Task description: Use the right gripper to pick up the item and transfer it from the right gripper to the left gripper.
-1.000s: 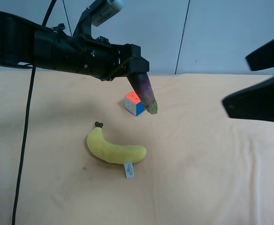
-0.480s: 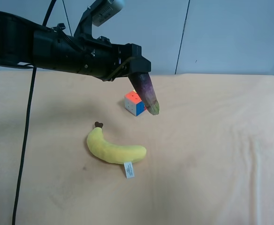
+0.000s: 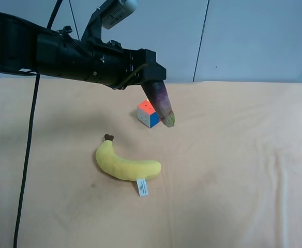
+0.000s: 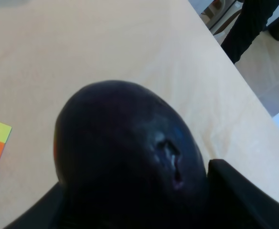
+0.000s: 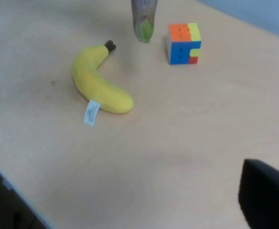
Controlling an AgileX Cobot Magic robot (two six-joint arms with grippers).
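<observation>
The eggplant (image 3: 163,106) hangs tilted, green stem end down, from my left gripper (image 3: 152,82), which is the black arm at the exterior high view's left. The left gripper is shut on its dark purple end, and that end fills the left wrist view (image 4: 125,157). The eggplant is held above the table, just beside the puzzle cube. Its lower tip shows in the right wrist view (image 5: 144,19). My right gripper is out of the exterior high view. Only one black finger (image 5: 268,198) of it shows in the right wrist view, with nothing in it and far from the eggplant.
A yellow plush banana (image 3: 125,164) with a white tag lies on the tan table (image 3: 233,170); it also shows in the right wrist view (image 5: 99,81). A multicoloured cube (image 3: 148,113) sits behind it, also seen by the right wrist (image 5: 183,43). A black cable (image 3: 29,155) hangs at the left.
The right arm, seen open-jawed at the exterior view's right edge a second ago, has drawn back out of that view. The left gripper and the eggplant have barely moved.
</observation>
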